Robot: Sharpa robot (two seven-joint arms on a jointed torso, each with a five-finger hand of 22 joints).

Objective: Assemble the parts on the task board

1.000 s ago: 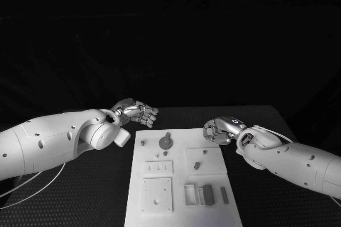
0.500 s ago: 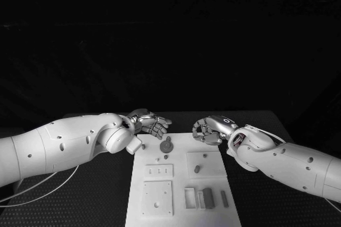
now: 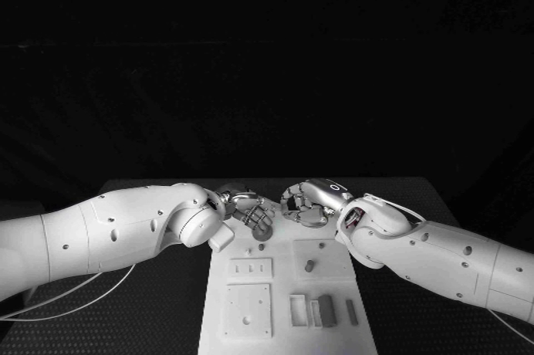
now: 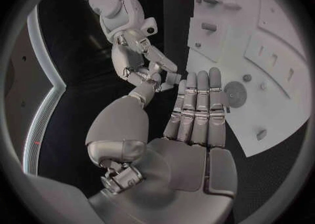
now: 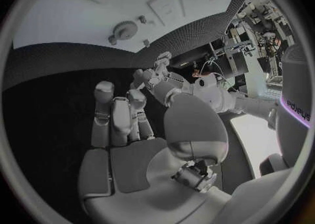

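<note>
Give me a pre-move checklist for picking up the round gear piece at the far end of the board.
1. Left hand holds nothing, fingers apart: ok.
2. Right hand free: ok, fingers curled, nothing in them.
3. Gear lies flat on the board: ok.
4. Left fingers over the gear: ok; contact: cannot tell.
5. Small pegs beside the gear clear of the fingers: ok.
6. Hands apart from each other: ok, though close.

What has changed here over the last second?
Both hands have drawn in toward each other over the far end of the task board. The left hand now hovers by the round gear part, and the right hand has closed in beside it. Neither holds anything. The parts lie where they were.
</note>
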